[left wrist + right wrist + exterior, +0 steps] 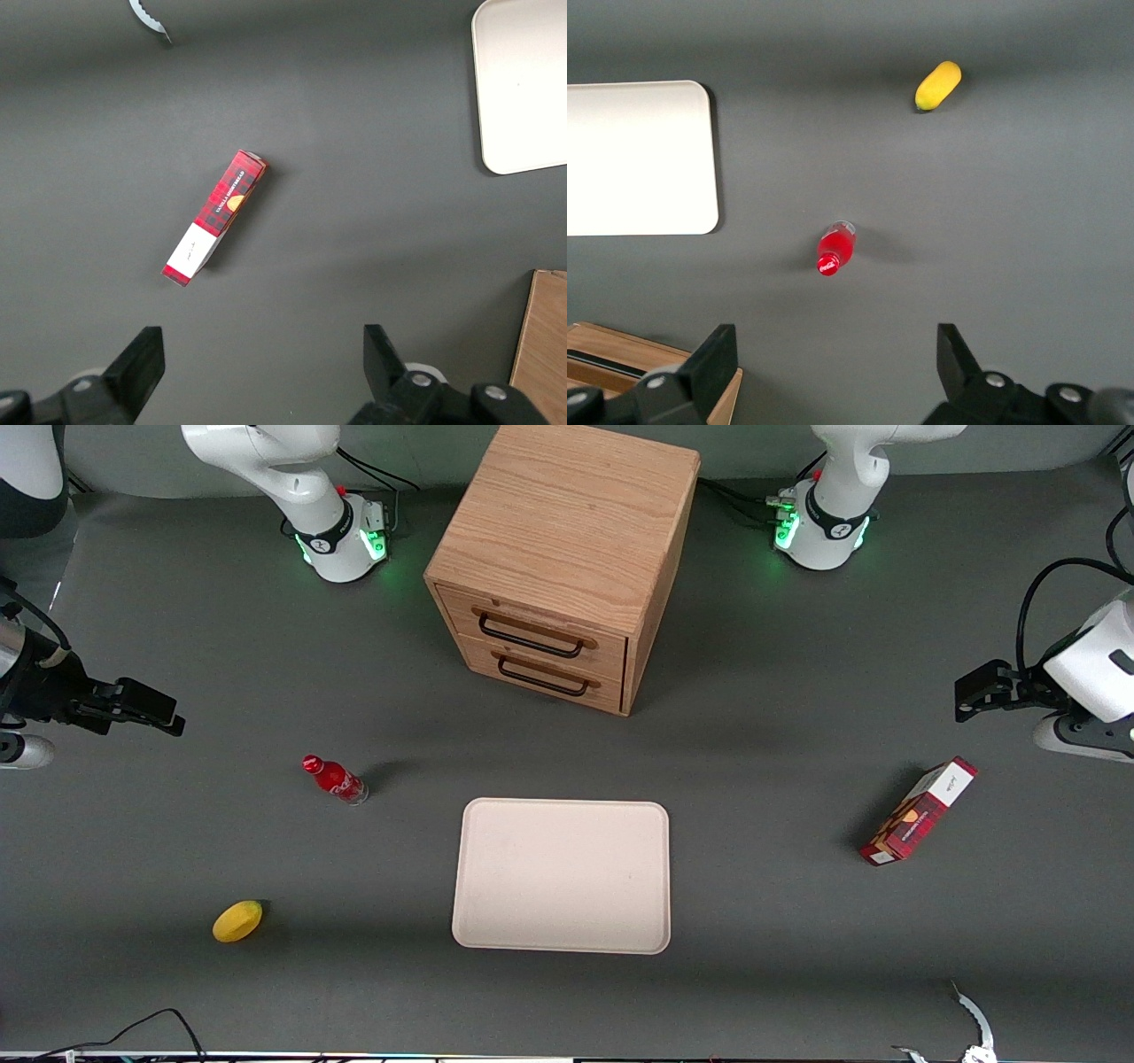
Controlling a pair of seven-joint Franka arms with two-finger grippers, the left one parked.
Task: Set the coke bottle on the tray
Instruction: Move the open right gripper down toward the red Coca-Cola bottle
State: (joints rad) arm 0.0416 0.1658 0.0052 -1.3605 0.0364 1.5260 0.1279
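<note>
Gripper is spread wide, holding nothing, parked high at the working arm's end of the table, well apart from the coke bottle.

Coke bottle stands upright on the grey table, apart from the tray, toward the working arm's end, slightly farther from the front camera than the tray's nearest corner. Tray is bare.

View differences:
- Front view is the only one with everything in it at once: 1 bottle, 1 tray, 1 wooden cabinet with 2 drawers, 1 yellow fruit, 1 red carton.
- Right wrist view looks down on the bottle cap, with both fingers framing the shot; also shows the fruit, one end of the tray and a cabinet corner. No carton there.
- Left wrist view shows the carton lying flat, a tray corner and a cabinet edge. No bottle, no fruit.

Carton lies toward the parked arm's end, well apart from the tray. Fruit is nearer the front camera than the bottle.
</note>
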